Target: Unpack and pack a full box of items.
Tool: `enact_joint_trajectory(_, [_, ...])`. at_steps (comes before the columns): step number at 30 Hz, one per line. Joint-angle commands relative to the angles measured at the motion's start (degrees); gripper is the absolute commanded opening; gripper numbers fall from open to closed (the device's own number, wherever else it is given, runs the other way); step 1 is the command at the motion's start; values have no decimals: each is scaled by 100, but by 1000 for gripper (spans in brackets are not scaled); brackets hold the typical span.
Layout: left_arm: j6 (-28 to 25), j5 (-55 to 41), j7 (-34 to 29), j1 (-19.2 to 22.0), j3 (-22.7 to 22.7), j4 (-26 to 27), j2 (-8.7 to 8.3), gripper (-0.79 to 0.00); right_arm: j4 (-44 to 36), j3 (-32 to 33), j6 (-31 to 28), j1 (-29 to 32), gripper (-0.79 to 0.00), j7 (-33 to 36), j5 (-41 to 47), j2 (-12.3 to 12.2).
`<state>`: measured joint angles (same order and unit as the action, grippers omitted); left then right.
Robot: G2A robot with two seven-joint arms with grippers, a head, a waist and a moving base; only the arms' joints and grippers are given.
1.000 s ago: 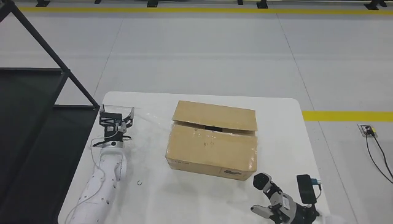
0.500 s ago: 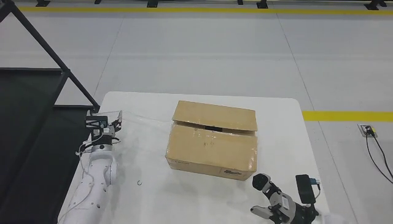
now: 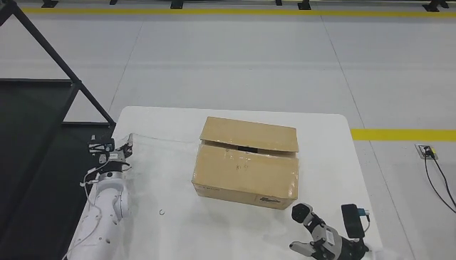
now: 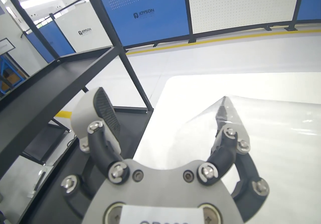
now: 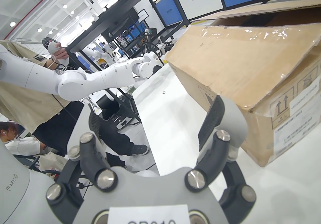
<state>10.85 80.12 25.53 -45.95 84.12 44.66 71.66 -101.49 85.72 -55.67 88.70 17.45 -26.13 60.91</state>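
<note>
A brown cardboard box [image 3: 246, 164] sits in the middle of the white table [image 3: 320, 128], its top flaps down with a dark gap along the seam. In the right wrist view the box [image 5: 240, 64] shows shiny clear tape on its lid. My left gripper [image 3: 110, 148] is open at the table's left edge. A strip of clear tape [image 4: 225, 112] clings to one of its fingers and stretches back toward the box [image 3: 164, 139]. My right gripper [image 3: 324, 235] is open and holds nothing at the near right corner, just in front of the box; both fingers show.
A black metal rack [image 3: 35, 117] stands close beside the table's left edge, next to the left gripper [image 4: 163, 99]. A small ring-shaped bit [image 3: 162, 212] lies on the table in front of the box. Bare tabletop runs to the box's left and right.
The left arm has moved left and a little nearer, from beside the box to the table's left edge, drawing the clear tape out with it. The right arm has barely moved.
</note>
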Motion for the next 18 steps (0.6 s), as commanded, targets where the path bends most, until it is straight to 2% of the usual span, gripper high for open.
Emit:
enact_joint_trajectory(1, [-35, -136, -49, -8, 68, -22, -4, 0, -8, -1, -4, 14, 0, -17, -12, -4])
enact_joint_trajectory(4, [-168, -251, -139, -36, 129, -5, -14, 0, -26, 2, -3, 39, 0, -30, -42, -12])
enact_joint_trajectory(8, [-888, -28, -70, -341, 9, 373, -51, 0, -48, 1, 21, 59, 0, -41, -56, -22])
enact_joint_trajectory(18, [-888, -28, -70, -341, 9, 373, -51, 0, -111, -155, 156, -89, 0, 110, -32, -44])
